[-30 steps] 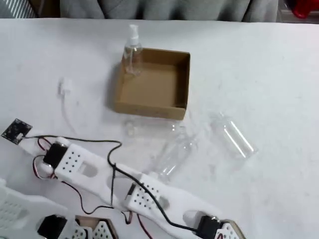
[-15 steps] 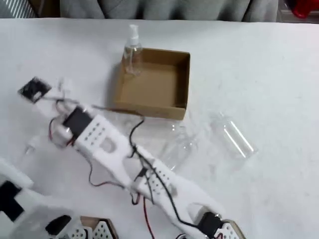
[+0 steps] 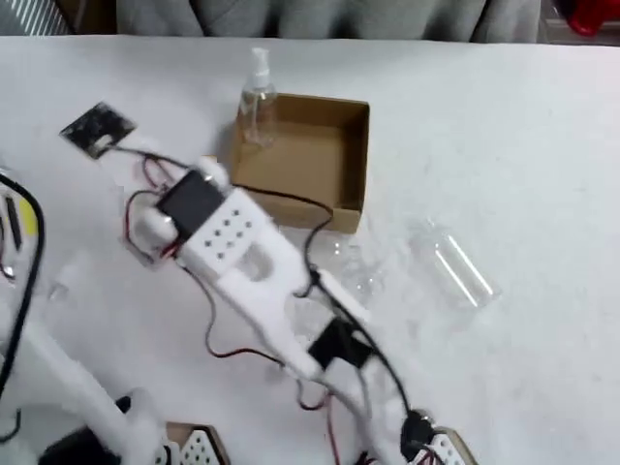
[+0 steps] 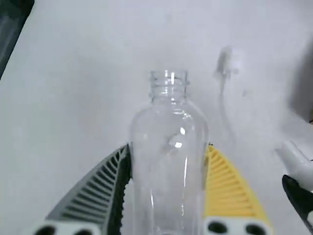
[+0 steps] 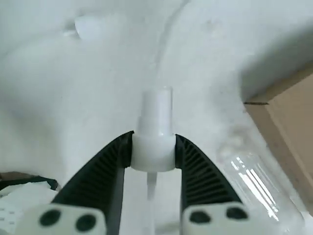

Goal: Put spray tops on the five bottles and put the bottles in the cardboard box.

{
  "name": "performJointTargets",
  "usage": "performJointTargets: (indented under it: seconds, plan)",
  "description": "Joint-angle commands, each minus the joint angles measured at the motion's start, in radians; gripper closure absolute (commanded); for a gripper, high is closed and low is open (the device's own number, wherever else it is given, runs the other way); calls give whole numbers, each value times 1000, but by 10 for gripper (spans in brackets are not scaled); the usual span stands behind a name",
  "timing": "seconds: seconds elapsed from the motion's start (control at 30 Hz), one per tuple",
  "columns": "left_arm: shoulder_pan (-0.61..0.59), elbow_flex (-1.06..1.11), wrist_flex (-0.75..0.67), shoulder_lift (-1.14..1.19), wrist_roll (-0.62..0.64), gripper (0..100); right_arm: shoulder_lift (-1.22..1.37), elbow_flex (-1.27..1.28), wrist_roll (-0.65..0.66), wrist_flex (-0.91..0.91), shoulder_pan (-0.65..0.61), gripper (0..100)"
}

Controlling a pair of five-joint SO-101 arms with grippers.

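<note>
Between the closed fingers of the left gripper [image 4: 167, 154] an open bottle [image 4: 168, 122] was held by its body, with the threaded neck bare and pointed away from the wrist. A spray top [image 5: 155, 127] was clamped by its collar in the right gripper [image 5: 153, 142], and its thin tube ran back between the fingers. A loose spray top [image 4: 226, 61] was seen lying on the desk [image 4: 73, 73] near the held bottle's neck. At the back left corner of the cardboard box [image 3: 310, 170] one capped bottle [image 3: 257, 97] was stood upright; whether it was inside the wall or just behind it could not be told. Another uncapped bottle [image 3: 455, 263] was seen on its side, apart from the box.

The step in hand was judged to be the joining of top and bottle. It would be done best if the bottle were held steady, the tube were lined up with the mouth and fed in first, and the collar were seated square on the threads before being turned. A tilted collar would likely be cross-threaded, and the thin wall might be squeezed out of shape by too hard a grip.
</note>
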Motion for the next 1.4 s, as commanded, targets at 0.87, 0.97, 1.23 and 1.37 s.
performJointTargets:
  seconds: [0.87,0.97,1.23,1.37]
  plan:
    - [769,1049,-582,-693,187,945,-1438,1097,12,-348,538,983]
    - [788,1123,-624,-768,189,945,-1540,1215,12,-524,553,983]
    - [806,1264,-738,-970,344,945,-1725,1433,6,-1076,553,983]
    - [806,1344,-806,-1087,371,944,-1725,1435,5,-1237,545,983]
